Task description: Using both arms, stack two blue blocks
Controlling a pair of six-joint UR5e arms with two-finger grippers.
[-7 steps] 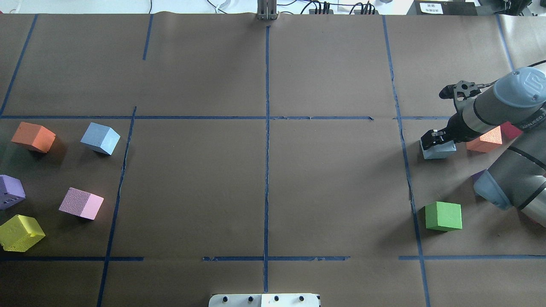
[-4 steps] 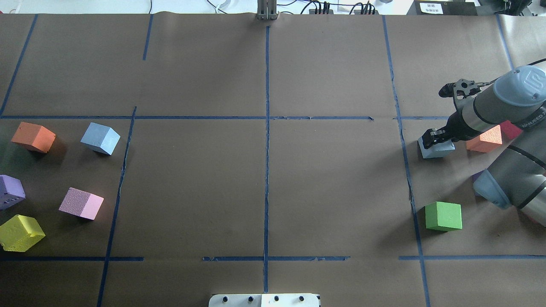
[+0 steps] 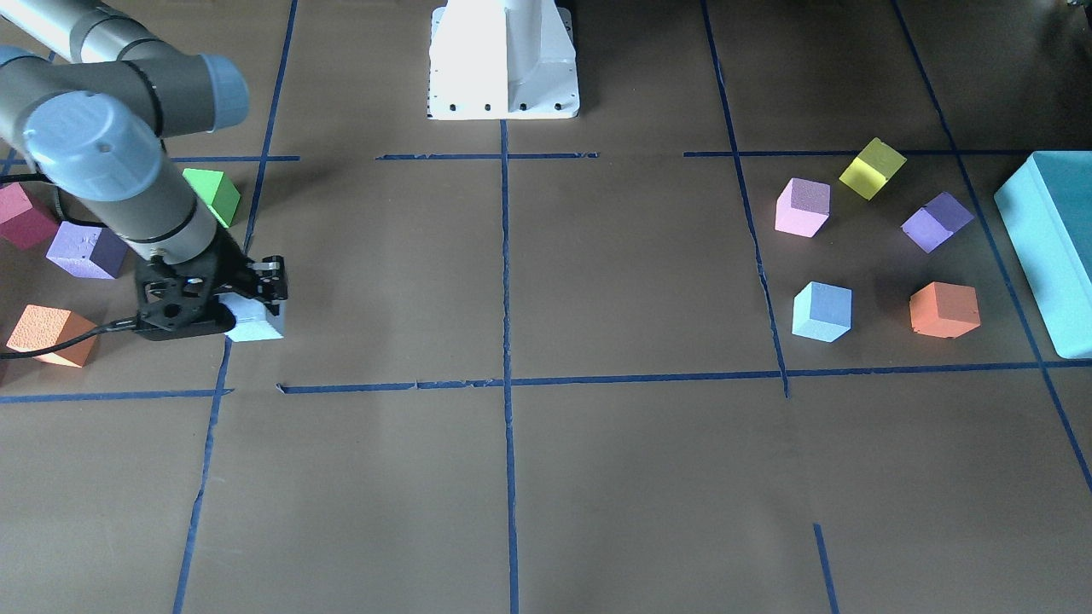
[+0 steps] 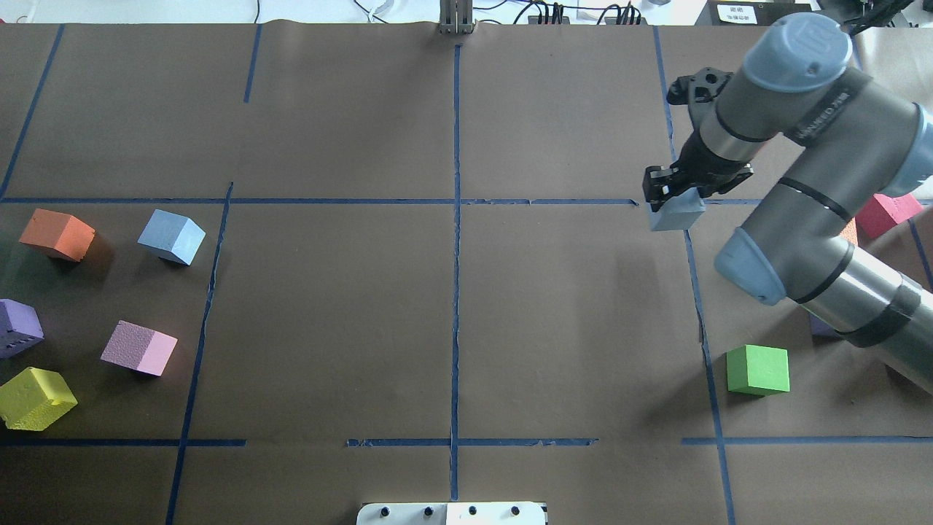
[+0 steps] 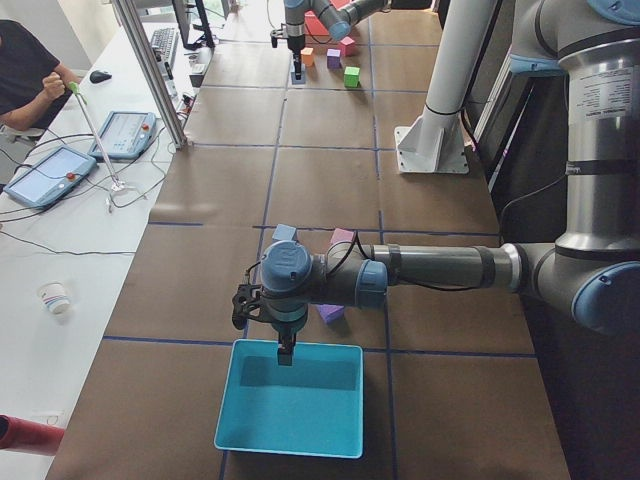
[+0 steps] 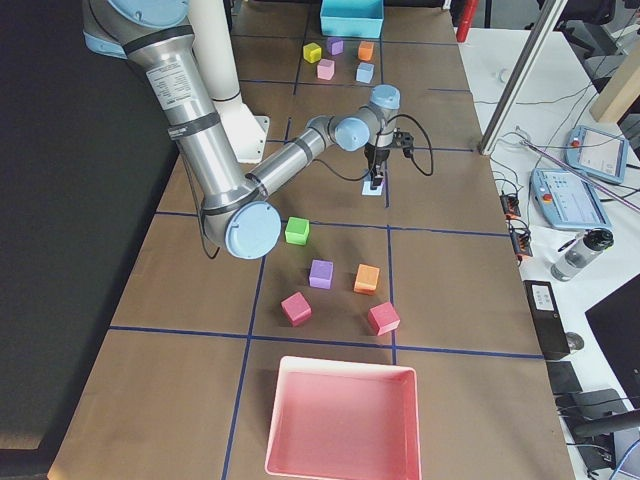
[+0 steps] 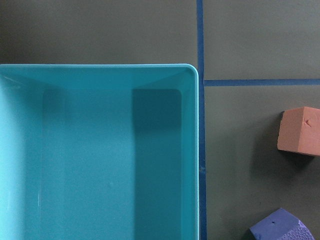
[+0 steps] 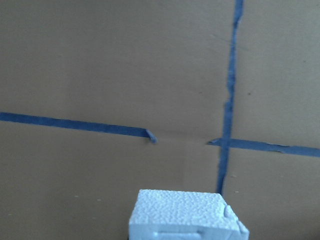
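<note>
My right gripper [image 4: 669,198] is shut on one light-blue block [image 4: 679,214] and holds it by the tape crossing right of the table's middle. The gripper [image 3: 249,300] and this block [image 3: 258,327] also show in the front view, and the block's top [image 8: 186,212] in the right wrist view. The other blue block [image 4: 173,235] lies alone at the left, beside an orange cube [image 4: 57,233]. My left gripper [image 5: 285,352] shows only in the exterior left view, over a teal box [image 5: 290,400]. I cannot tell whether it is open or shut.
Purple [image 4: 18,327], pink [image 4: 138,348] and yellow [image 4: 35,397] cubes lie at the left. A green cube [image 4: 758,370] and a red cube [image 4: 885,211] lie near the right arm. A pink tray [image 6: 340,420] stands at the right end.
My right arm has carried the blue block away from the orange cube, leftward and farther out, to the tape crossing. The arm now stands higher. The left-side cubes have not moved.
</note>
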